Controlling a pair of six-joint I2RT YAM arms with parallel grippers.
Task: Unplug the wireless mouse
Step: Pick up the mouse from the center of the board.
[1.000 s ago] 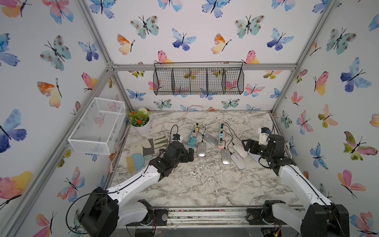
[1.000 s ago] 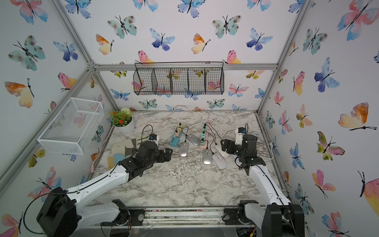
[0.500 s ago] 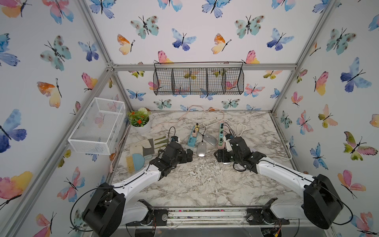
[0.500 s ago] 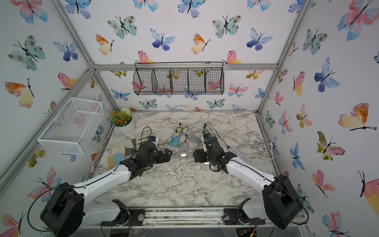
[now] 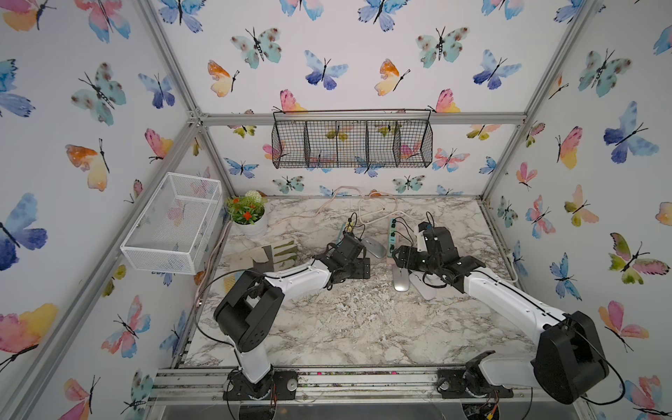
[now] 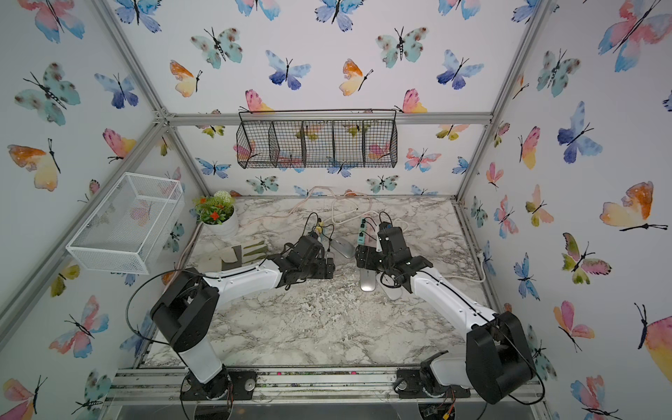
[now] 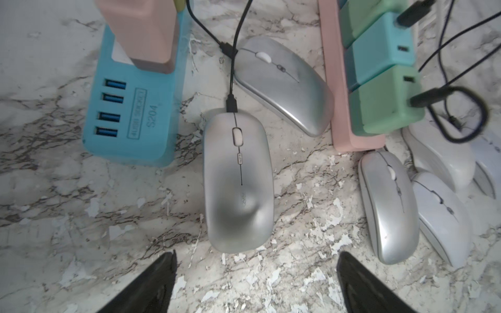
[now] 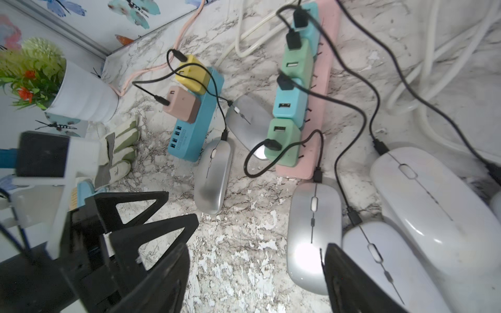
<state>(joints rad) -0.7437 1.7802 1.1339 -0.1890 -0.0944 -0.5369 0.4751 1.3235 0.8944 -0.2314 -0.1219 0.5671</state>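
Note:
Several wireless mice lie among two power strips, each with a black cable plugged into its nose. In the left wrist view a silver mouse [image 7: 238,178] lies just ahead of my open left gripper [image 7: 256,256], its plug [image 7: 231,104] seated. My right gripper [image 8: 257,249] is open over the table, one finger [image 8: 349,279] over the edge of another silver mouse [image 8: 313,230], next to a white mouse [image 8: 379,260]. In both top views the left gripper [image 5: 360,271] and right gripper [image 5: 403,258] face each other closely.
A blue USB strip [image 7: 130,119] and a pink strip carrying green and teal chargers [image 7: 341,81] flank the mice. Black cables loop over the pink strip [image 8: 325,81]. A potted plant [image 5: 249,216], gloves [image 5: 276,252] and a white wire basket [image 5: 174,222] stand left.
My right arm has swung in from the right side to the mice by the pink strip. The left gripper has moved right and down toward the silver mouse, its jaws slightly narrower.

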